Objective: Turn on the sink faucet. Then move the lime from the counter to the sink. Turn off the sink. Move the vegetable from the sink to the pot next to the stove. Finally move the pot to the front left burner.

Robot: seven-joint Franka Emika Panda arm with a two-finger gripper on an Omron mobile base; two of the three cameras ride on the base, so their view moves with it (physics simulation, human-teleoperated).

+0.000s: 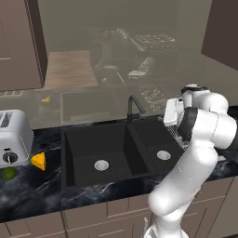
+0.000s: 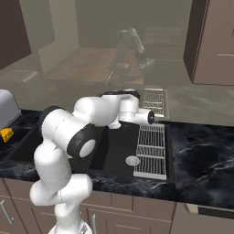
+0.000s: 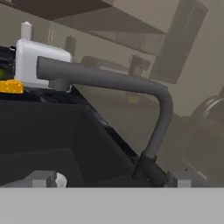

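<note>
The gripper (image 3: 113, 178) shows as two grey finger tips (image 3: 41, 178) rising at the bottom of the hand view, set wide apart, with nothing between them; it holds nothing. In the left base view the white hand sits over the right half of the sink (image 1: 83, 139), to the right of the tap.

Farthest left of the gripper, in the left base view, the toaster (image 1: 14, 137) stands on the counter (image 1: 42, 190). The lime (image 1: 8, 173) lies on the counter just in front of the toaster, well apart from the gripper, across the whole sink. Just to its right sits the orange-yellow cheese wedge (image 1: 39, 161), near the sink's left edge, also well away from the gripper.

Next comes the left basin with its round silver drain (image 1: 101, 165), then the sink faucet (image 1: 134, 108), rising at the back of the divider between the basins. In the hand view the sink faucet's arched spout crosses the picture just ahead of the finger tips, its base close to the right tip; whether anything touches it cannot be told. No water can be made out at the spout.

Right of the gripper, in the right base view, a wire rack (image 2: 151, 155) lies along the right side of the sink, and beyond it the counter runs on bare.
</note>
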